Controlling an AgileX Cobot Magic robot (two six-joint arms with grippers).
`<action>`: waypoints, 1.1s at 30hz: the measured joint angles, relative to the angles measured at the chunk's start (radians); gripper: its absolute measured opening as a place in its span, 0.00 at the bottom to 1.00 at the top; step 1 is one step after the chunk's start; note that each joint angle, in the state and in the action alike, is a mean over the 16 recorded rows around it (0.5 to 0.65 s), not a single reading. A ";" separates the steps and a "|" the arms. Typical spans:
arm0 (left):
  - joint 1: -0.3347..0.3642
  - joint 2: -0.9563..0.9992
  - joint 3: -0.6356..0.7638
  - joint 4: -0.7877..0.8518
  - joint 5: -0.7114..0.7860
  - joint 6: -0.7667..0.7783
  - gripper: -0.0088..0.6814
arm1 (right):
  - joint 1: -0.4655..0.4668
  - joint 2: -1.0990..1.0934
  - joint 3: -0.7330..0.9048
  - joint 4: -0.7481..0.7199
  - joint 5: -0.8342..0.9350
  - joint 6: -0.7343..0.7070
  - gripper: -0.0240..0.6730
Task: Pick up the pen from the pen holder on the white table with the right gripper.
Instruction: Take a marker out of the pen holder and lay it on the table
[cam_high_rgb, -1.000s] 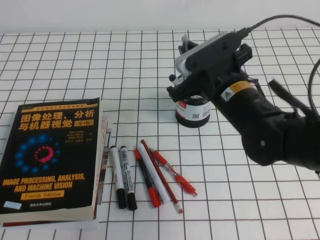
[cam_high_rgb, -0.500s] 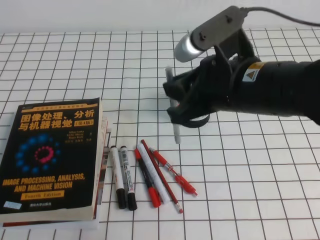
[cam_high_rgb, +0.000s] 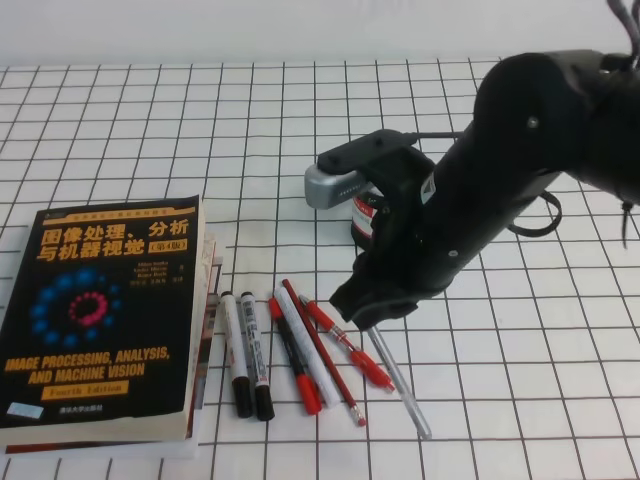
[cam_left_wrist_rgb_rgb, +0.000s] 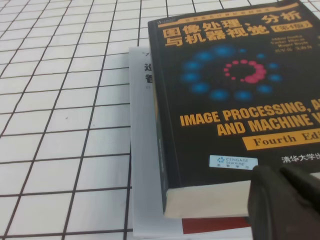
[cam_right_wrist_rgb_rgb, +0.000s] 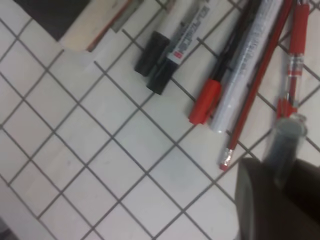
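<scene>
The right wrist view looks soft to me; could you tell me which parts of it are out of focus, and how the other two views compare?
Right wrist view: the pen and the right gripper are blurred at the near edge; the markers are sharper. Left wrist view: the book title is crisp, the left gripper a dark blur. Exterior high view: evenly lit, faint shadows, the pen is clear.

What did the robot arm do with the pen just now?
The right tool lifted the pen out of the pen holder and swung it down toward the red pens, still gripping it. The book and markers stayed put.
</scene>
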 joint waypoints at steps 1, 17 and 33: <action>0.000 0.000 0.000 0.000 0.000 0.000 0.01 | -0.005 0.025 -0.019 -0.008 0.028 0.011 0.13; 0.000 0.000 0.000 0.000 0.000 0.000 0.01 | -0.083 0.411 -0.308 -0.042 0.137 0.046 0.13; 0.000 0.000 0.000 0.000 0.000 0.000 0.01 | -0.092 0.516 -0.392 -0.023 0.088 0.049 0.26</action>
